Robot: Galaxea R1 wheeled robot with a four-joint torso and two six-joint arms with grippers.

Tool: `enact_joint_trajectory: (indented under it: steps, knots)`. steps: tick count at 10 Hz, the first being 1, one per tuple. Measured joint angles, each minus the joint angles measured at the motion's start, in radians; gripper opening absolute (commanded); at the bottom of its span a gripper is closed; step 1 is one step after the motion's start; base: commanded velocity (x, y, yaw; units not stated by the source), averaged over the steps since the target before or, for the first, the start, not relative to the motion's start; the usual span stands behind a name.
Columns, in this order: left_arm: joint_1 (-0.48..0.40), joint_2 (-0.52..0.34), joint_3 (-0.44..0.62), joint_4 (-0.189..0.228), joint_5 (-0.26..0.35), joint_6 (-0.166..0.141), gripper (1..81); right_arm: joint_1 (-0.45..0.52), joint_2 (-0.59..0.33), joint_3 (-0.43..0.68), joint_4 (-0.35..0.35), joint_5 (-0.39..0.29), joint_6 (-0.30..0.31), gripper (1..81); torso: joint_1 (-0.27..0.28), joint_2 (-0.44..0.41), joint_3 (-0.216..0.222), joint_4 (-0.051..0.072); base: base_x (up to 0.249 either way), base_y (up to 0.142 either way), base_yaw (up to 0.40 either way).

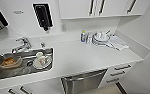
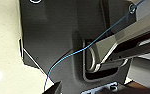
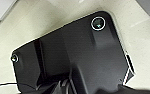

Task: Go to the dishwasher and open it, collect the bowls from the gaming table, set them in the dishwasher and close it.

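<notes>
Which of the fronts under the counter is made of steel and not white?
The dishwasher, below the counter right of the sink. Its front is brushed grey steel with one long bar handle along the top; the drawers beside it are white with short handles.

I can read no text, label, brand or number here; the bottle on the counter carries a label too blurred to make out.

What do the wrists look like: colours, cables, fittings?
Both carry a wide black plate with rounded corners and round, ring-edged fittings. In the left wrist view, a thin blue cable runs across the plate, beside a grey jointed bar.
</notes>
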Motion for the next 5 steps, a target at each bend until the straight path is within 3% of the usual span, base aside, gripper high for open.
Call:
enact_joint_trajectory:
  steps: [2,5]
  knots:
    - [0.0,-0.002,-0.002,0.0,0.003,0.0,81.1,-0.037,0.031,-0.099,-0.042,0.07,0.0,81.1,0.0,0.0,0.0,0.0,0.0,0.0,0.0]
    - [0.0,0.0,-0.003,-0.001,0.003,-0.001,81.1,-0.14,0.143,-0.108,-0.117,0.133,-0.009,81.1,0.0,-0.001,0.0,0.0,0.0,0.0,0.0]
